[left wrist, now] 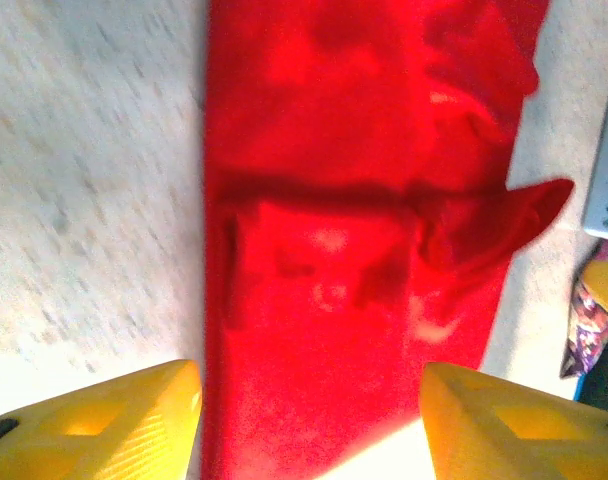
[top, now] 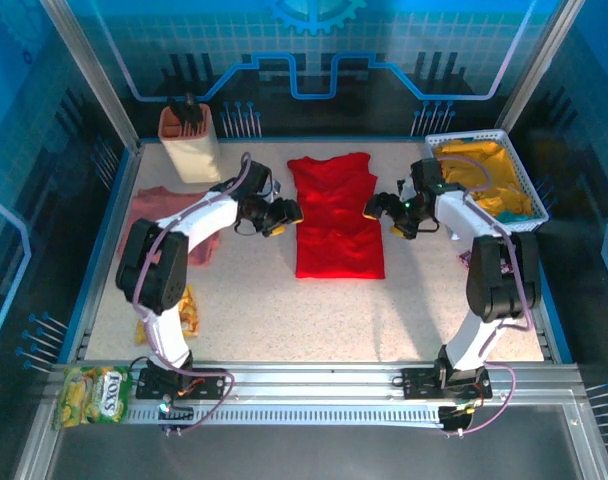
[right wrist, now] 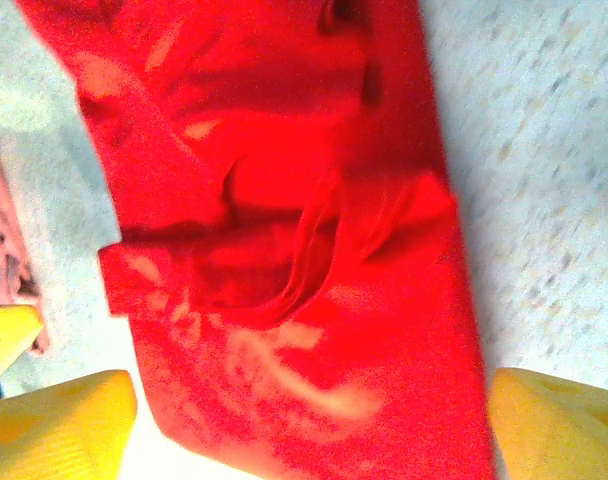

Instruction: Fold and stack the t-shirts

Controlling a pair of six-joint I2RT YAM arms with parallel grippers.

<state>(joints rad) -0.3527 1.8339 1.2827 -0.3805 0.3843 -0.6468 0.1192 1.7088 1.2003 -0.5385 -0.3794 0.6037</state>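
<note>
The bright red t-shirt (top: 336,215) lies folded into a long strip at the table's centre, with faint white print showing through the cloth (right wrist: 294,250). My left gripper (top: 284,213) hovers at its left edge and my right gripper (top: 376,208) at its right edge. In the left wrist view the yellow fingers (left wrist: 104,425) stand wide apart over the red shirt (left wrist: 364,230), so the left gripper (left wrist: 309,430) is open with nothing held. The right gripper (right wrist: 304,430) is also open above the cloth. The dusty-pink t-shirt (top: 154,205) lies at the left, partly under the left arm.
A white basket (top: 519,165) holding yellow cloth stands at the back right. A beige container (top: 191,145) stands at the back left. A yellow snack packet (top: 187,310) lies near the left arm's base, and a green packet (top: 92,393) sits on the front rail.
</note>
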